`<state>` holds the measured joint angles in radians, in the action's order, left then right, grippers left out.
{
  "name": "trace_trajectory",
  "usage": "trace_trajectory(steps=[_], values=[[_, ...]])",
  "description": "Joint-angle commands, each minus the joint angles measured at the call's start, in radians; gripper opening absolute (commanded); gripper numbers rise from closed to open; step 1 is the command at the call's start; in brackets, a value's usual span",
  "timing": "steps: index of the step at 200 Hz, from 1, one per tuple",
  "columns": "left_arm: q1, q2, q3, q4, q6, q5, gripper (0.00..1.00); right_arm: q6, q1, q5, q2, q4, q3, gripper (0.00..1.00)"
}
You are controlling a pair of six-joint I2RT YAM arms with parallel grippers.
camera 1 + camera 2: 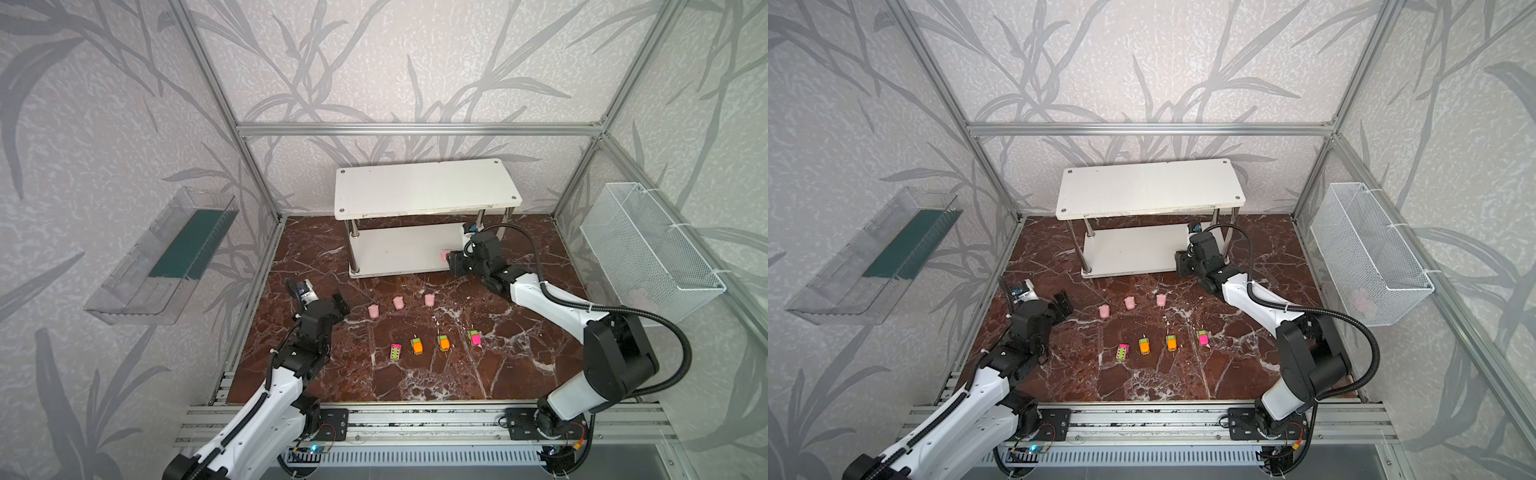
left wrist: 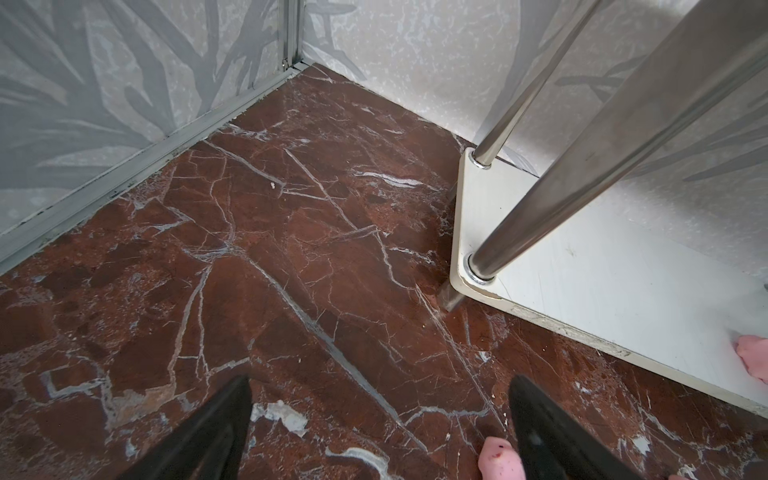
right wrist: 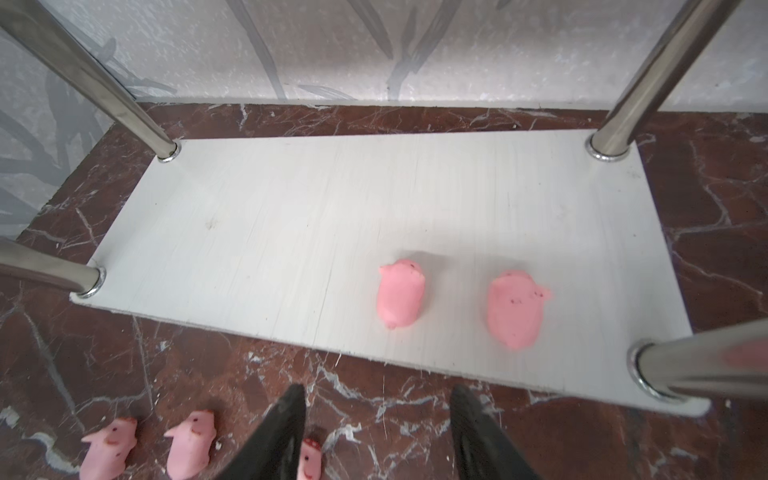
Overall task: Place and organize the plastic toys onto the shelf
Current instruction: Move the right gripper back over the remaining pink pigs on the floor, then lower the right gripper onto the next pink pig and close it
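Hovering just off the front edge of the shelf [image 1: 424, 187] at its lower board [image 3: 291, 232], the right end effector [image 3: 377, 392] is spread and empty. Two pink pig toys [image 3: 401, 293] [image 3: 515, 309] lie side by side on that board near its right end. Three more pigs [image 1: 373, 310] [image 1: 399, 302] [image 1: 429, 299] sit in a row on the counter [image 1: 415, 382] with four toy cars [image 1: 395, 351] [image 1: 417, 345] [image 1: 444, 343] [image 1: 474, 337] lined up in front; the left end effector [image 2: 380, 382] is spread wide, empty, beside the leftmost pig.

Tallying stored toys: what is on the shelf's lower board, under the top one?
Two pink toys lie apart on the lower board, nothing else, per the right wrist view. From above, the right arm covers part of it.
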<state>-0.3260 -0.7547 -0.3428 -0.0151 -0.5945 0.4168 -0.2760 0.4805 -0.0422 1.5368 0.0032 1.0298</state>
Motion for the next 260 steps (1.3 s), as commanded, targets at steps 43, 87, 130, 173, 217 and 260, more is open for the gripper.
trace_trajectory(steps=[43, 87, 130, 173, 217, 260], values=[[0.005, 0.002, 0.007, -0.013, -0.002, 0.004, 0.94, -0.060, 0.154, -0.013, -0.188, -0.026, -0.208, 0.63], [0.005, -0.017, 0.009, -0.028, -0.006, -0.009, 0.94, -0.155, 0.271, -0.063, -0.098, 0.025, -0.259, 0.69], [0.004, -0.011, 0.013, -0.019, -0.014, -0.013, 0.94, -0.202, 0.309, -0.117, 0.022, 0.073, -0.228, 0.70], [0.004, 0.017, 0.023, -0.001, -0.018, -0.005, 0.94, -0.232, 0.322, -0.150, 0.115, 0.083, -0.178, 0.70], [0.005, 0.014, 0.027, 0.000, -0.019, -0.004, 0.94, -0.236, 0.325, -0.206, 0.182, 0.067, -0.133, 0.68], [0.005, 0.004, 0.028, -0.011, -0.020, -0.006, 0.94, -0.243, 0.328, -0.215, 0.241, 0.049, -0.098, 0.63]])
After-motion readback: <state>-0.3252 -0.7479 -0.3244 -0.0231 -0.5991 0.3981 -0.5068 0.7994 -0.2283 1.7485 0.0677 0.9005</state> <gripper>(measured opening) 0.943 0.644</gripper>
